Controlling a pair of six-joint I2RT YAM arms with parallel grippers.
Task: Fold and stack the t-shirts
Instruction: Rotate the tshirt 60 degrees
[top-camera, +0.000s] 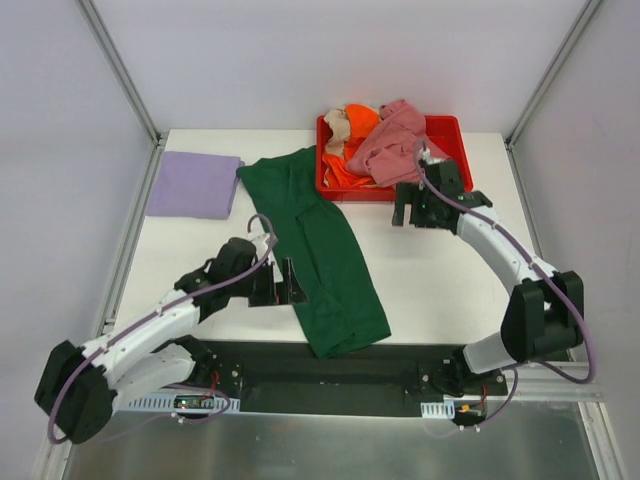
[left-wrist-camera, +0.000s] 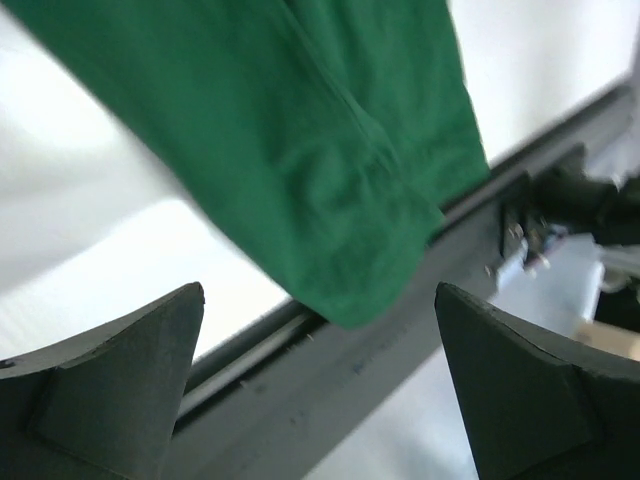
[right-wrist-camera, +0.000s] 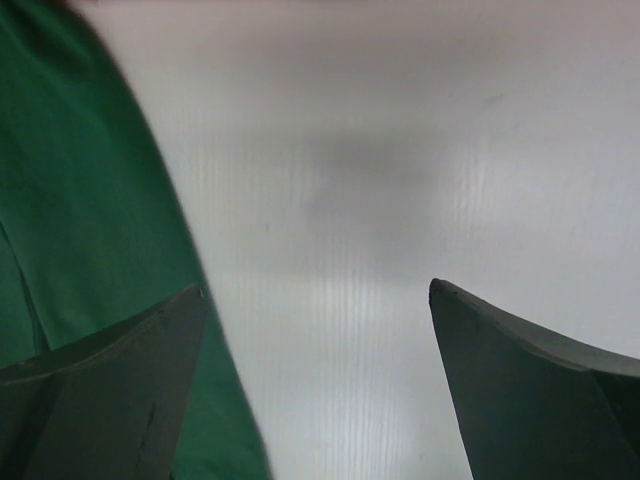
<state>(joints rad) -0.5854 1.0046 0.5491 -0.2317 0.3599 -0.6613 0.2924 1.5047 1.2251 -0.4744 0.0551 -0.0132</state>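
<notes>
The dark green t-shirt (top-camera: 325, 250) lies in a long strip from the red tray (top-camera: 445, 122) to the worktop's (top-camera: 440, 280) near edge, the lavender t-shirt (top-camera: 193, 185) sits folded at its far left corner, and the left fingers (left-wrist-camera: 100, 400) and right fingers (right-wrist-camera: 520, 390) both gape wide, holding nothing.

The white bench (top-camera: 440, 270) carries three things. A lavender t-shirt (top-camera: 193, 184) lies folded flat in a neat rectangle at its far left corner. A dark green t-shirt (top-camera: 325, 255) lies in a long band slanting from the far middle to the near edge, where its end laps over onto the dark rail (top-camera: 400, 365). A red tray (top-camera: 445, 128) sits at the far edge, just beside the green shirt's far end.
</notes>
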